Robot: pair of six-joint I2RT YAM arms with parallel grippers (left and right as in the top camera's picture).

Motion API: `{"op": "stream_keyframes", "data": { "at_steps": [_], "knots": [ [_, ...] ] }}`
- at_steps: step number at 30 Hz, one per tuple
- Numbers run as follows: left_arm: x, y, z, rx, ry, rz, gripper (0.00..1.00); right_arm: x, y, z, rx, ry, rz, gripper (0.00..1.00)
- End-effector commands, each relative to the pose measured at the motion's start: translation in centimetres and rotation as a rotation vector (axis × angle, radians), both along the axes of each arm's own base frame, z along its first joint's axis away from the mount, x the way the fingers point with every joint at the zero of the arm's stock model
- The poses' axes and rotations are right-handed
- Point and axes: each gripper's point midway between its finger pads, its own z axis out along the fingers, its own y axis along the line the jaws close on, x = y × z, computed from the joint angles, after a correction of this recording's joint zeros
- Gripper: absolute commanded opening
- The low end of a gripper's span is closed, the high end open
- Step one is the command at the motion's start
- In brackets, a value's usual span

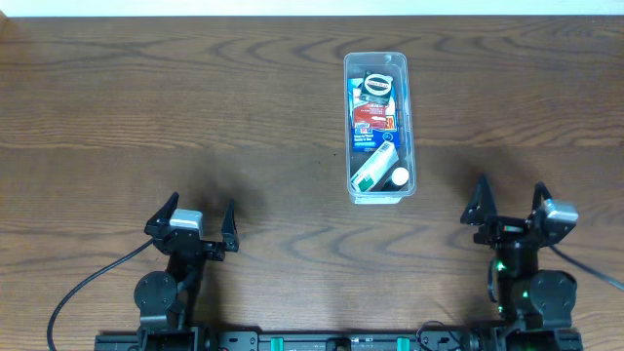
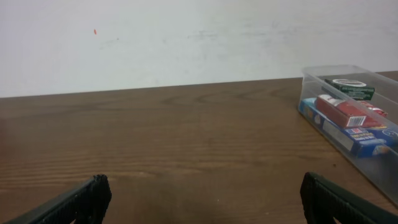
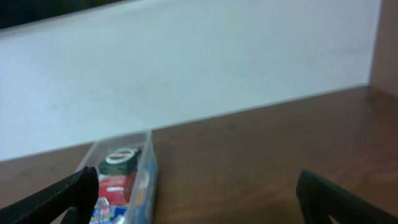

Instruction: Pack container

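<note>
Wood-grain bench [image 1: 146, 107] is carrying the container [image 1: 375, 57], which is sitting right of centre toward the far edge. Left fingers [image 1: 163, 214] and right fingers [image 1: 479, 202] are hanging spread wide (gripping nothing) near the front edge. Inside the container a tube [image 1: 375, 164], a red packet [image 1: 373, 119] and a dark green box are lying.

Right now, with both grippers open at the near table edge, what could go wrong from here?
The container is already crowded; anything added could ride up on the slanted tube and stick out.
Its clear walls are hard to see; the right gripper might clip the rim and shove it.
</note>
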Motion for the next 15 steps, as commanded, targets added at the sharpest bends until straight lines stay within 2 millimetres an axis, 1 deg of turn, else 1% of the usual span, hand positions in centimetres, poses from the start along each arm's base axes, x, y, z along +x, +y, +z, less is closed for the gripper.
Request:
{"op": "stream_keyframes", "data": {
  "at_steps": [1, 6, 12, 15],
  "knots": [
    [0.0, 0.1, -1.6, 0.005, 0.044, 0.003, 0.98, -0.3, 0.3, -0.3, -0.021, -0.058, 0.012, 0.99],
    [0.0, 0.1, -1.6, 0.005, 0.044, 0.003, 0.98, -0.7, 0.3, -0.3, -0.017, -0.133, 0.012, 0.99],
    [0.0, 0.1, -1.6, 0.005, 0.044, 0.003, 0.98, -0.6, 0.2, -0.9, -0.052, -0.121, 0.003, 0.99],
    [0.0, 0.1, -1.6, 0.005, 0.044, 0.003, 0.98, -0.4, 0.2, -1.8, -0.099, -0.101, 0.0, 0.99]
  ]
}}
